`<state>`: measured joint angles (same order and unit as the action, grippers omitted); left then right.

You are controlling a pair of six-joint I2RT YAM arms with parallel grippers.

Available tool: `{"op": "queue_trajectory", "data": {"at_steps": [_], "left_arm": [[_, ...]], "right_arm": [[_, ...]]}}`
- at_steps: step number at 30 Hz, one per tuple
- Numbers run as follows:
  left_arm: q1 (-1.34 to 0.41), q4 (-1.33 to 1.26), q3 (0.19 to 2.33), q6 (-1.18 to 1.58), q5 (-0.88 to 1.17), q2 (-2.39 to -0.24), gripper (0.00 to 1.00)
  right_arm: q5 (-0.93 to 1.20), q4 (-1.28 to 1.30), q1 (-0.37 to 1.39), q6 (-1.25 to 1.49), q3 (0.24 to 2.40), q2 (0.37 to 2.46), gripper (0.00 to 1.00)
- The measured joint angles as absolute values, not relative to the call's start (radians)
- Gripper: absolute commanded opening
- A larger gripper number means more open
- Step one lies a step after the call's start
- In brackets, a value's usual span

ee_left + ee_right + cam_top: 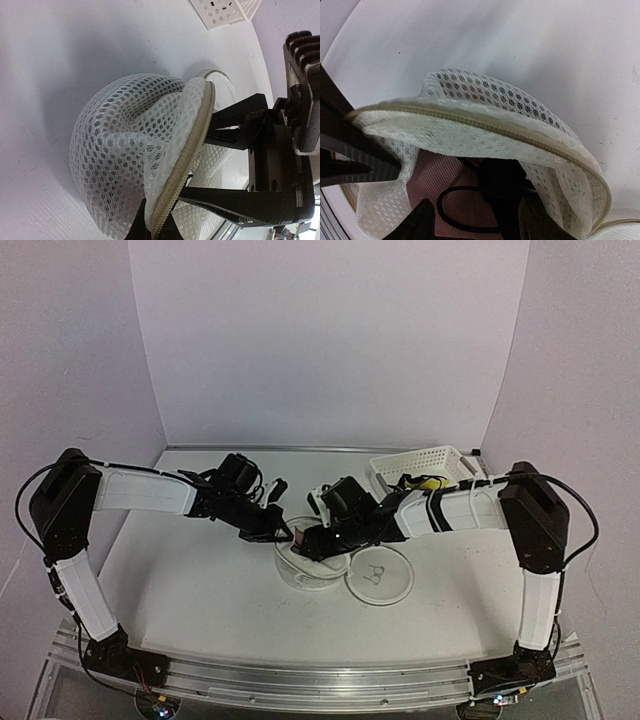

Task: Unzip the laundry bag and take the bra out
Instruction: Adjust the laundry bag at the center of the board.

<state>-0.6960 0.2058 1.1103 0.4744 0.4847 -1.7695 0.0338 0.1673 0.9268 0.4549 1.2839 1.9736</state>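
Observation:
The laundry bag (312, 568), a round white mesh pouch, lies at mid-table with its flat face (380, 578) flipped open to the right. My left gripper (155, 232) is shut on the bag's beige zipper rim (200, 130) and holds that edge lifted. The right gripper (480, 225) reaches into the opening under the raised rim (485, 127), its fingers (225, 137) standing apart. Inside lies the bra (445, 172), pinkish-red ribbed fabric with a black strap (451, 221), between and beneath the right fingers. In the top view the two grippers (283, 532) (303, 540) meet over the bag.
A white perforated basket (425, 465) stands at the back right with a yellow item (430, 483) in it; its corner (225, 11) shows in the left wrist view. White walls close the table on three sides.

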Motion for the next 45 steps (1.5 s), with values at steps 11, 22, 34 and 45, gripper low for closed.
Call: {"op": "queue_trajectory", "data": {"at_steps": [11,22,34,45], "left_arm": [[-0.696,0.197,1.003,0.524,0.346,-1.727,0.00],[-0.700,0.192,0.939,0.525,0.228,-1.681,0.00],[-0.702,0.192,0.935,0.525,0.160,-1.732,0.00],[-0.702,0.179,0.937,0.519,0.273,-1.795,0.00]], "right_arm": [[0.002,0.131,0.965,0.508,1.291,2.032,0.61],[-0.060,0.108,0.971,0.529,1.287,2.048,0.62],[-0.083,0.089,0.977,0.528,1.269,2.050,0.63],[-0.030,0.083,0.977,0.533,1.279,2.055,0.70]]}}
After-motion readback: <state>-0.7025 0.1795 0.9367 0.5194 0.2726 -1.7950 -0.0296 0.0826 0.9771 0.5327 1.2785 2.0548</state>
